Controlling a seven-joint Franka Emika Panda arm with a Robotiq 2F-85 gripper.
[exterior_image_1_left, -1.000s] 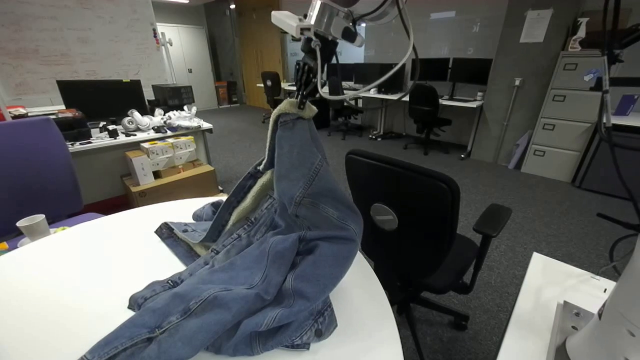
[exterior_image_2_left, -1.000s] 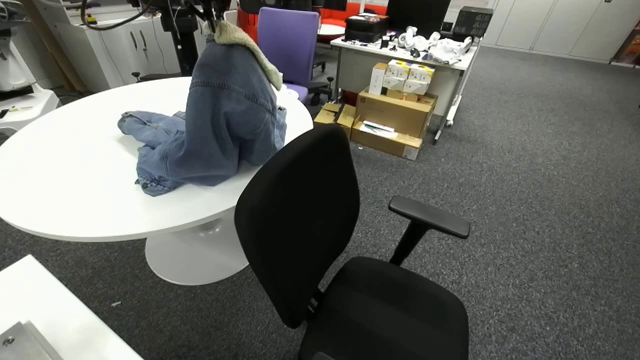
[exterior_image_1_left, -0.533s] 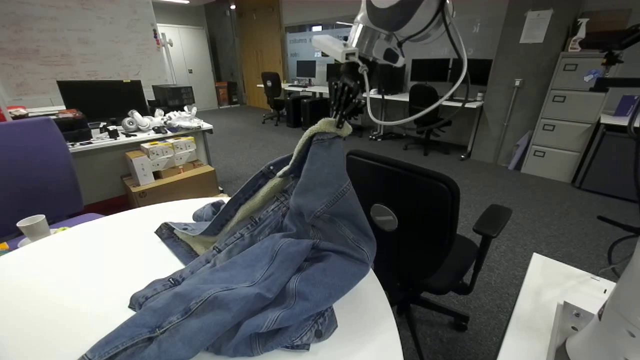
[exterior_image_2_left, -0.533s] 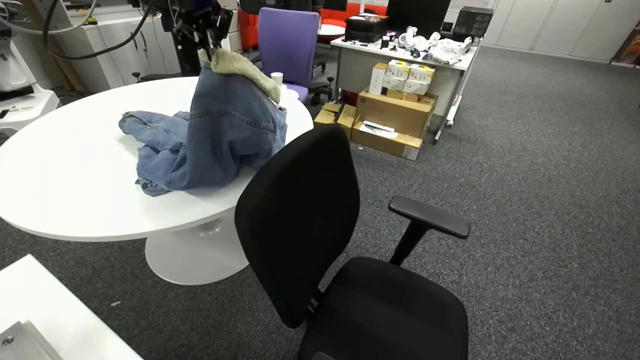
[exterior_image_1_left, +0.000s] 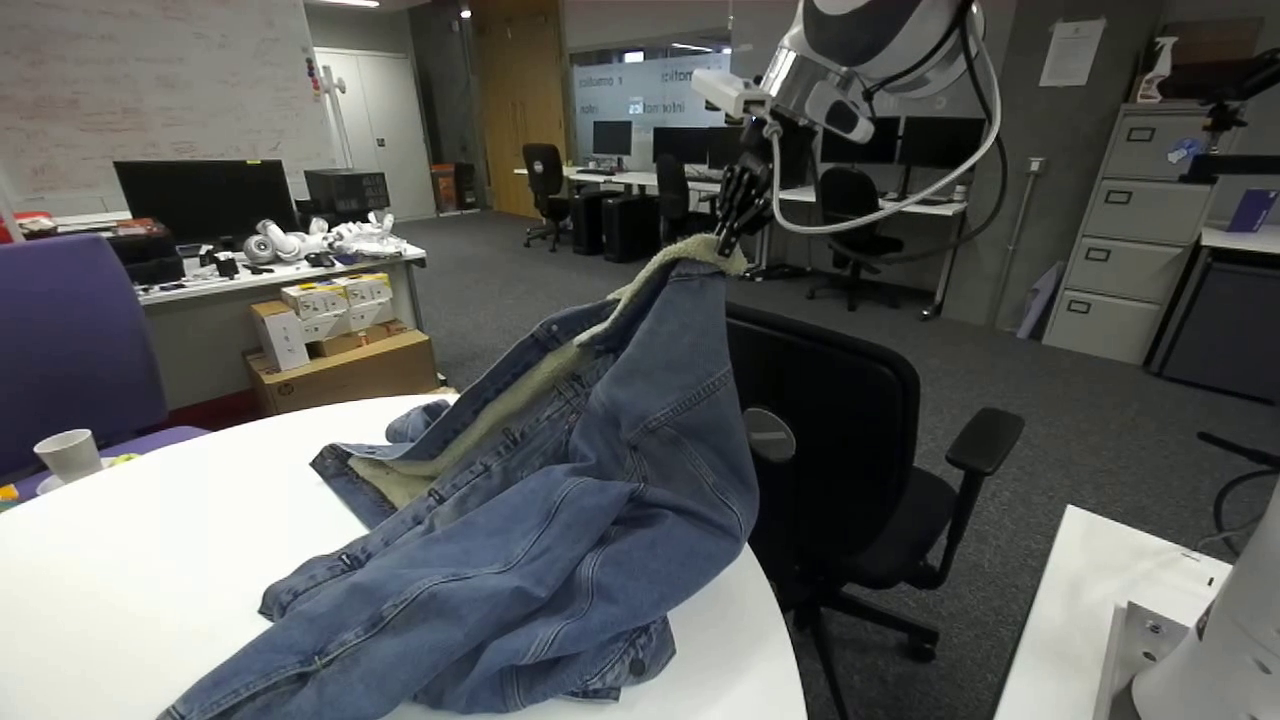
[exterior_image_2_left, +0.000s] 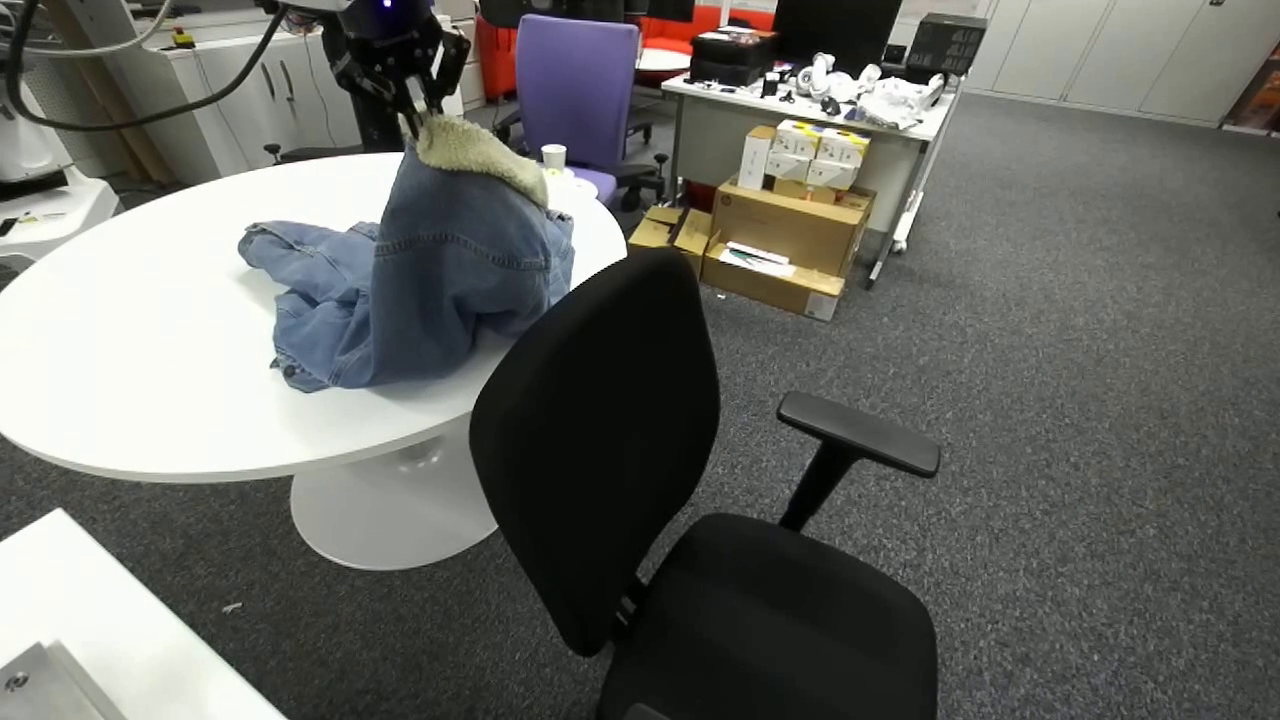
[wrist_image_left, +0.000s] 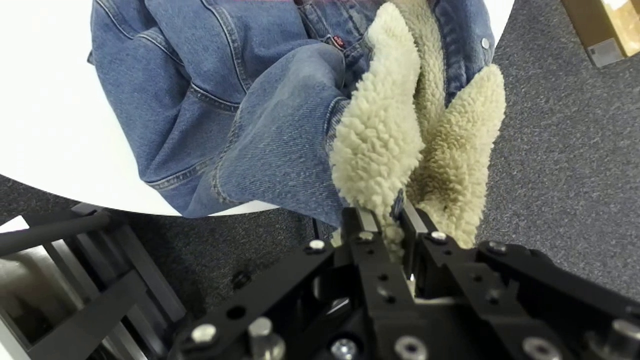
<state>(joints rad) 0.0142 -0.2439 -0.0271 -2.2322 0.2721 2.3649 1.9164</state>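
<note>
The black two-fingered hand is nearly closed, with a strip of the cream fleece collar of a blue denim jacket pinched in the narrow gap; the fingers hide most of the gripped cloth. The jacket slopes down from the hand, its lower body and a sleeve crumpled on a round white desk. That sleeve's end is cut off at the bottom of an exterior view, and the wrist view crops the jacket at its top edge. A black office chair stands just beside the desk, partly hidden behind the jacket. The base of a white cup is hard to make out. The white-and-grey robot arm is cut off at the top in both exterior views.
</note>
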